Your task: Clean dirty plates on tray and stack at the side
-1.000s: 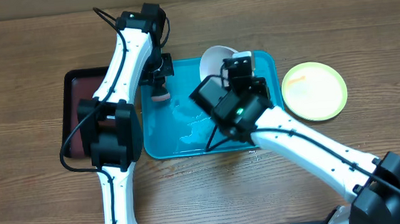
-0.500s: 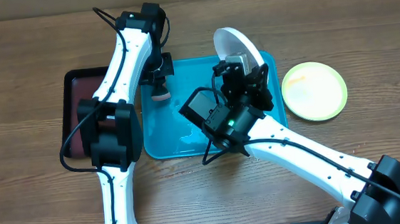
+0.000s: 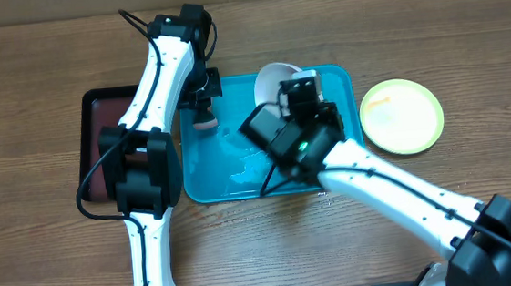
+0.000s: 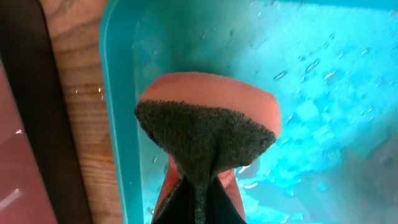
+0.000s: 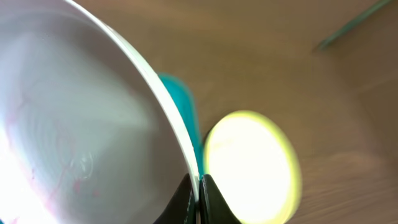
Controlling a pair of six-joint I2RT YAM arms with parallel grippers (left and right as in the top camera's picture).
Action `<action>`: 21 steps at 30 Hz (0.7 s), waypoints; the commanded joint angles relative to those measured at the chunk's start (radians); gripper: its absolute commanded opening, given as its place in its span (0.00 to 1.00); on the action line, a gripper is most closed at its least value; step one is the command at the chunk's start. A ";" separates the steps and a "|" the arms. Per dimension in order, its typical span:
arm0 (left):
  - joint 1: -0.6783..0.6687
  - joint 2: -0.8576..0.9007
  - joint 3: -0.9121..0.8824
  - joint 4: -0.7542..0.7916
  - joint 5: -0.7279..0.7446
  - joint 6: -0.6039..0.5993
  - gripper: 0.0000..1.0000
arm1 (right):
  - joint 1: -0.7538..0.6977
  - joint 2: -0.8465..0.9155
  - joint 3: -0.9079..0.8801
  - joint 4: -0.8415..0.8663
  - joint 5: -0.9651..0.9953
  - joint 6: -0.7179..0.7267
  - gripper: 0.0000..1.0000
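My right gripper is shut on the rim of the white plate, holding it tilted over the back of the turquoise tray. In the right wrist view the white plate fills the left side with faint pink smears, my fingers pinching its edge. My left gripper is shut on a pink sponge with a dark scouring face, held over the wet tray's left part. The yellow-green plate lies on the table right of the tray. The light blue plate is not seen.
A black-rimmed dark red tray lies left of the turquoise tray, partly under my left arm. Water drops cover the turquoise tray's floor. The yellow-green plate shows blurred beyond the white plate's rim.
My right gripper swung the white plate up to stand edge-on half a second ago, and has now tilted it back down over the tray's rear. My left arm has not moved.
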 commanded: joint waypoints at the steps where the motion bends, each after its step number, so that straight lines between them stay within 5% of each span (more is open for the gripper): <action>1: 0.019 -0.047 0.027 -0.014 0.007 0.009 0.04 | -0.109 -0.017 0.014 0.001 -0.348 0.002 0.04; 10: 0.102 -0.273 0.027 -0.049 -0.068 0.008 0.04 | -0.589 -0.068 0.014 0.017 -0.956 -0.098 0.04; 21: 0.163 -0.335 0.013 -0.144 -0.226 -0.024 0.04 | -1.043 -0.026 -0.023 0.003 -0.954 -0.098 0.04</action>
